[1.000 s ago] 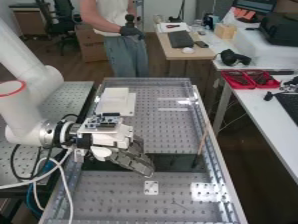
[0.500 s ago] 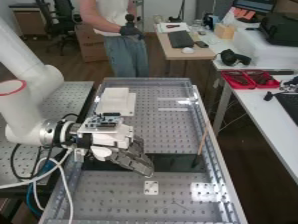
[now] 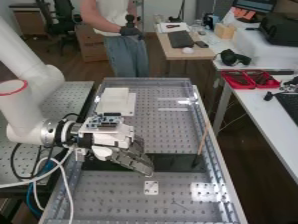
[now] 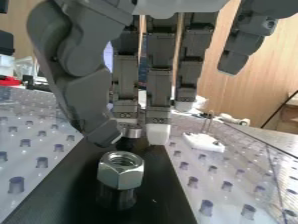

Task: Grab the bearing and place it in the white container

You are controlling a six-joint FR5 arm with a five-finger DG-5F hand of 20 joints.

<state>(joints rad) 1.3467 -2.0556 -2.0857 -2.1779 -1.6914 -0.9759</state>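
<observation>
With its palm end carried on the white arm (image 3: 26, 107), the dark grey hand (image 3: 136, 161) is held low over a long black strip (image 3: 176, 162) set across the perforated grey metal bench (image 3: 113, 197). Its fingers (image 4: 159, 85) are kept nearly straight, pointed down, while the thumb (image 4: 86, 100) is bent towards them, leaving a small opening. The small silver round metal bearing (image 4: 132, 131) can be seen at this opening, just beside the thumb's tip and beneath the fingertips; whether it is touched cannot be told. Closer to the wrist than the bearing, a silver hexagonal nut (image 4: 121, 170) is held up on a dark round post (image 4: 116, 196) above the strip. Beyond the hand, towards the bench's far end, a white boxy piece (image 3: 116, 94) is set on a flat white plate (image 3: 129, 106). On the hand's opposite side, near the fingertips, a small white square with dark holes (image 3: 151, 188) is placed on the bench. Past the fingertips, away from the arm, a thin tan stick (image 3: 203, 142) is stood at a slant.
</observation>
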